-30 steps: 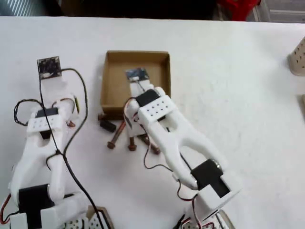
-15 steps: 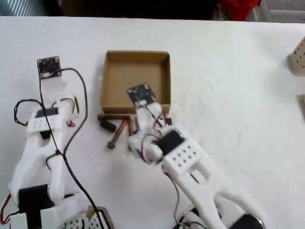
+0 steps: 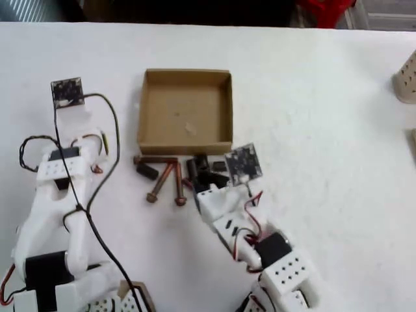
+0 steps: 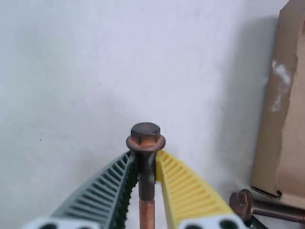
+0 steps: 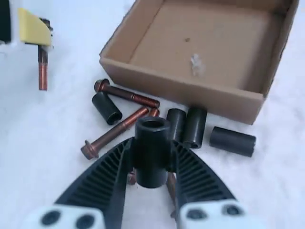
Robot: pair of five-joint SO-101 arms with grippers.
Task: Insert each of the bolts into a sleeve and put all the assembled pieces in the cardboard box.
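On my high feed the cardboard box (image 3: 186, 73) sits open-topped on the white table (image 3: 312, 130). Its floor shows plain brown card with one small pale fleck (scuff or scrap, I can't tell which). Just outside its wall at 6 o'clock lies the loose stock. There are four copper-coloured loose bolts (image 3: 161, 182), one flat along the wall and three angled off toward 6. Short black loose sleeves (image 3: 198, 166) lie on their sides beside them, with another one out at the 7 o'clock end.

The left gripper (image 4: 145, 160) is at the box's 9 o'clock, apart from it. Its dark and yellow fingers are pinched on a bolt (image 4: 145, 138) just under the hex head, and the shank runs back between them. The right gripper (image 5: 151, 145) is at about the box's 5 o'clock, by the pile. Its black fingers are clamped on a black sleeve (image 5: 152, 129) whose open end faces the wrist camera.

A second ago the right arm lay stretched across the pile with its camera board above the box floor. It has since drawn back toward 5 o'clock, and the camera board (image 3: 242, 162) now sits outside the box's near right corner. The left arm (image 3: 58, 175) hasn't budged.
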